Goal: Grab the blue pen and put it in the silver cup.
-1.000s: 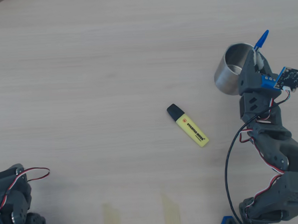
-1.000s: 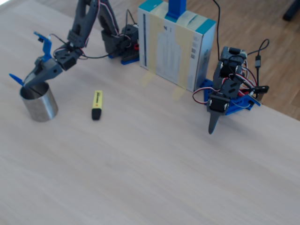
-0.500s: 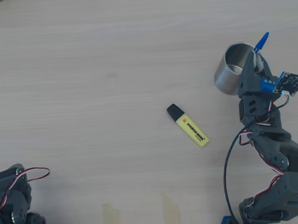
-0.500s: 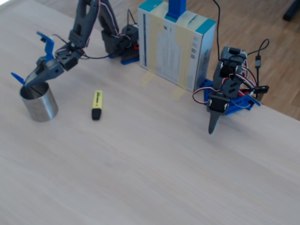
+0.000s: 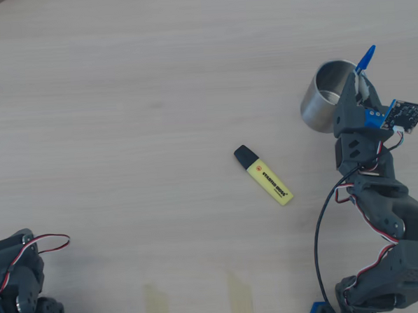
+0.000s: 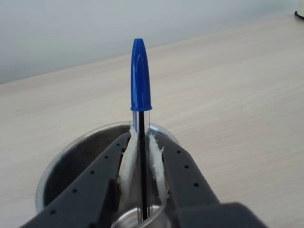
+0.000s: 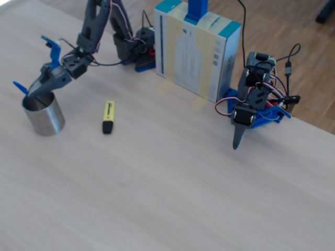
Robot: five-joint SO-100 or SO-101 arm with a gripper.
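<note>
The blue pen (image 6: 140, 99) sat clamped between the jaws (image 6: 141, 142), whose white-padded inner faces pressed on its clear barrel from both sides in the wrist view. Its capped end stuck out past the jaw tips, over the far rim of the silver cup (image 6: 71, 156), while the barrel's other end reached down inside the cup. In the overhead view the pen (image 5: 365, 56) showed only its cap, poking out beyond the cup (image 5: 320, 101) at the rim's upper right, and the jaws (image 5: 356, 89) hung over that side of the opening. The fixed view agreed: the cup (image 7: 44, 116) stood upright on the surface (image 7: 172, 188), with the pen's cap (image 7: 19, 88) jutting to its left.

The step in hand looked like the release. As I judged it, the pen stood aslant with its lower end already inside the cup; let go like that, it should drop in and stay there. It would go better if the jaws parted slowly.

Room was generous. The yellow highlighter (image 5: 264, 175) lay well apart from the cup, toward the middle of the surface. The cardboard box (image 7: 196, 49) and a second, idle arm (image 7: 252, 102) stood far off on the other side in the fixed view. The cup itself was the only thing close enough to knock.
</note>
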